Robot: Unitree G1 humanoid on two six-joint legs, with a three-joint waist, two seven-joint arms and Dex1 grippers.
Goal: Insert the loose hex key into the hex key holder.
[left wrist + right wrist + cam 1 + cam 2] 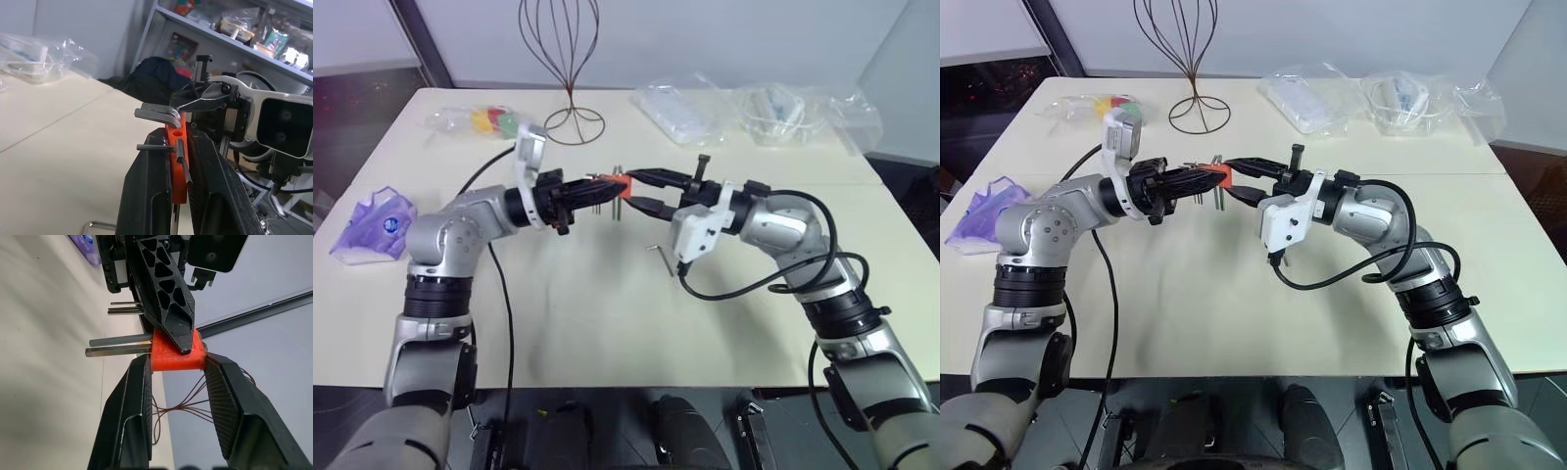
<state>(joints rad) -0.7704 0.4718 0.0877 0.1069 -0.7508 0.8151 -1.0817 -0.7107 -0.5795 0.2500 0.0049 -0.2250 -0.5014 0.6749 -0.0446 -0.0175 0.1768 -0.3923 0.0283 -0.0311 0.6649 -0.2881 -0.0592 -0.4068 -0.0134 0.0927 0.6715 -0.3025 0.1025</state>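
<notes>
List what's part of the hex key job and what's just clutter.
Job: hex key holder, in left end effector; loose hex key, on table; right end effector.
Clutter: wire stand, clear plastic bags, purple packet, bag of coloured pieces.

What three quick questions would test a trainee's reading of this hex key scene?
1. True or false: the left gripper is shut on the hex key holder.
2. Where is the loose hex key? A: slotted into the holder. B: lying on the table. C: in a person's hand.
3. What colour is the holder's plastic block?

Key: 1 true. 2 B. 3 orange-red.
</notes>
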